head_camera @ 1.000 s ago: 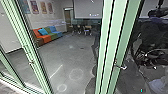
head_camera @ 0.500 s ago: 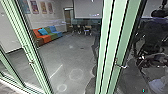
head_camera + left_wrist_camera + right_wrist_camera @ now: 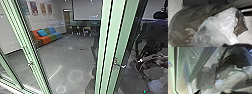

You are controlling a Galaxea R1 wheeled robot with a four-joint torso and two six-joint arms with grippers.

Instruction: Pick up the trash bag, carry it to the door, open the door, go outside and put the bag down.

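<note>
A glass door with a pale green frame (image 3: pixel 120 32) stands close in front in the head view, its metal handle (image 3: pixel 121 66) low on the frame. In the left wrist view the trash bag (image 3: pixel 184 22) is large, dark and see-through, with crumpled clear-white plastic (image 3: pixel 221 26) over it. The right wrist view looks onto glass with a green frame (image 3: pixel 199 64), and a metal handle (image 3: pixel 169 64) stands at its edge. How either gripper holds or stands cannot be made out.
Through the glass are an orange, green and blue sofa (image 3: pixel 45 38), chairs (image 3: pixel 86 30) and a grey floor (image 3: pixel 62 55). Another green upright (image 3: pixel 31 55) with a handle stands at the left. Dark shapes and a pale bag-like form (image 3: pixel 230 79) show in the glass.
The head view has shifted slightly. The dark shapes in the glass at the right have changed position. The sofa and door frame look otherwise the same.
</note>
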